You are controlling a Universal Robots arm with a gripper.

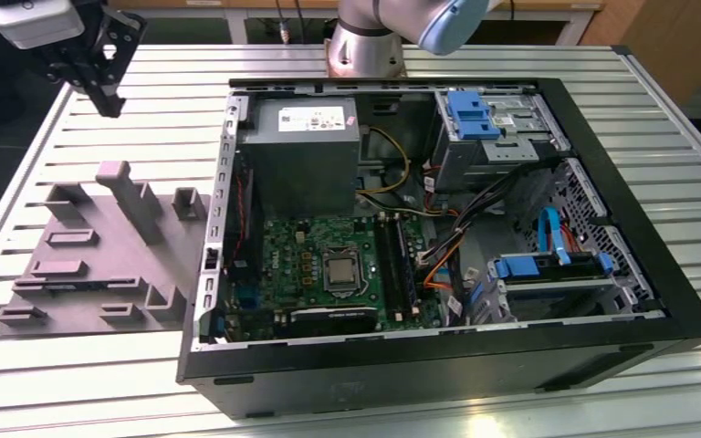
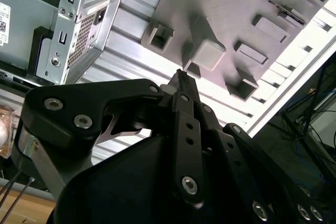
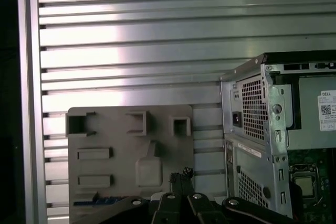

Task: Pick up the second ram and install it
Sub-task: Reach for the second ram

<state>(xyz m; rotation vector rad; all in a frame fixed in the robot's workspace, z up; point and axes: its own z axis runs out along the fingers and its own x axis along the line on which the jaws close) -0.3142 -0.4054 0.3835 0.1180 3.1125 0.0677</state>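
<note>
The exterior view looks obliquely down on most of the ribbed aluminium table [image 1: 70,383]. It takes in the open black computer tower case [image 1: 448,370] and, on the exterior view's left, the grey plastic fixture block with upright posts [image 1: 107,246]. The first wrist view faces straight down from well above (the black gripper [image 3: 181,177] just edges in), while the second wrist view sits close behind the gripper's linkage and looks obliquely along it. All three views share the fixture block and the case corner beside it.

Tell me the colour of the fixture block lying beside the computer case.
The fixture block is plain grey, best seen in the exterior view.
</note>
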